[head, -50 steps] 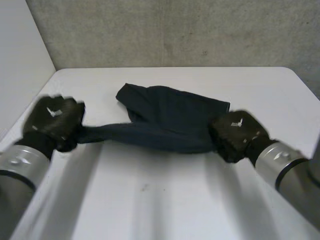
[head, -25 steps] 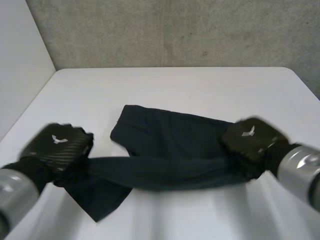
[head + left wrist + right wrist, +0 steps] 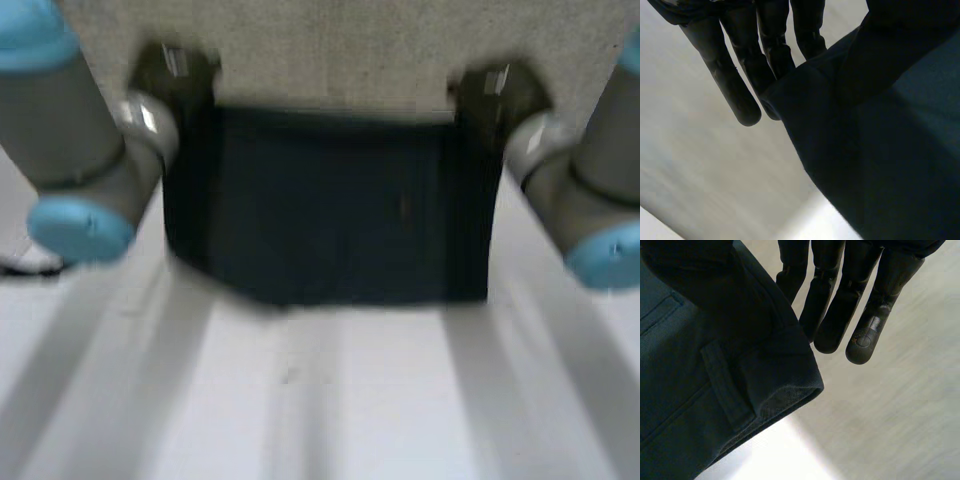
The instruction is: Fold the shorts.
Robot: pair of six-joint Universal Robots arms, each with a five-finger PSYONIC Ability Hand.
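Note:
The dark navy shorts (image 3: 330,205) hang in the air as a flat sheet, stretched between my two raised hands. My left hand (image 3: 178,75) holds one upper corner and my right hand (image 3: 490,95) the other. In the left wrist view, the cloth (image 3: 890,150) is pinched at its corner between straight fingers (image 3: 735,75) and the thumb. The right wrist view has the same grip: straight fingers (image 3: 870,305) behind the hem corner (image 3: 690,390), thumb pressing on the front. The lower edge of the shorts hangs just above the table (image 3: 330,400).
White tabletop stretches below and in front of the hanging shorts. A grey concrete wall (image 3: 330,50) stands behind. Both forearms with light-blue caps (image 3: 80,225) flank the cloth on either side.
Both hands rose higher and lifted the shorts off the table. The cloth, bunched and stretched low before, now hangs spread between them.

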